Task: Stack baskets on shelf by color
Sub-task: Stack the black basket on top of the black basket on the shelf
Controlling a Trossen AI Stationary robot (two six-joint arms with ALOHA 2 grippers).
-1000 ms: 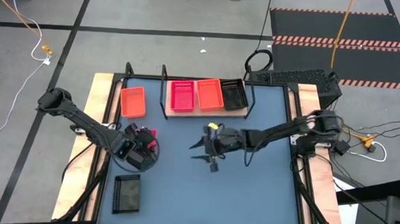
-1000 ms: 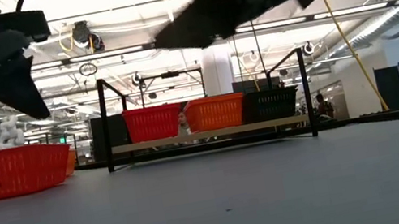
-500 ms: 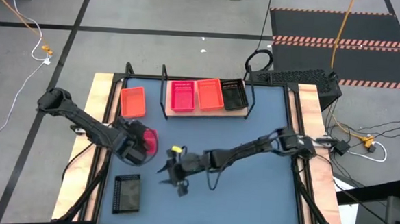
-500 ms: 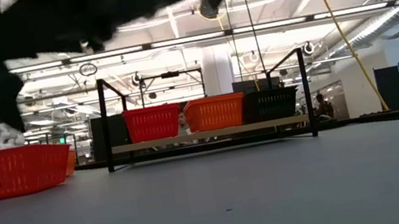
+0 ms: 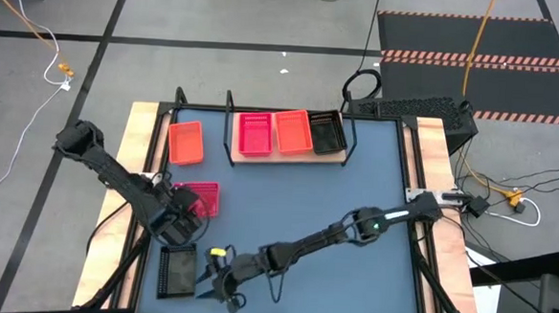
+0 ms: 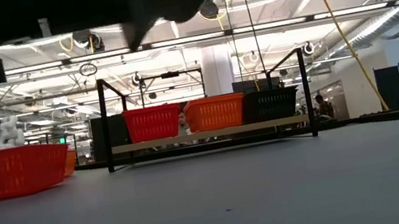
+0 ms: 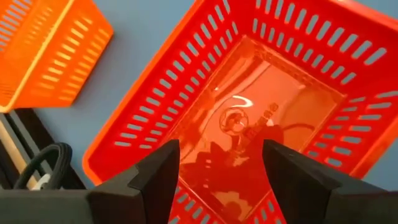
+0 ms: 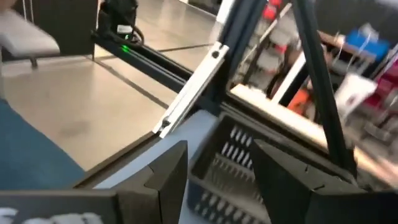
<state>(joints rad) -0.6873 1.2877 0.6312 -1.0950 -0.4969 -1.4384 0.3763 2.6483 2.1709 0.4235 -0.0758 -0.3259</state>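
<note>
At near-left table corner: black basket [image 5: 178, 270] flat on blue top, just beside right gripper [image 5: 217, 288]. Judged light, stiff plastic, perforated; take by a rim wall. Fingers apart, empty. Second ago right gripper hung mid-table; now reaches far left. Left gripper [image 5: 173, 230] spread over pinkish-red basket [image 7: 261, 112] (not gripping), barely shifted. Shelf [image 5: 289, 155] unchanged: three baskets.

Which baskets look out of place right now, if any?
Three sit off the shelf: an orange basket left of it, a pinkish-red basket under the open left gripper, and a black basket near the right gripper. Nothing looks damaged.
</note>
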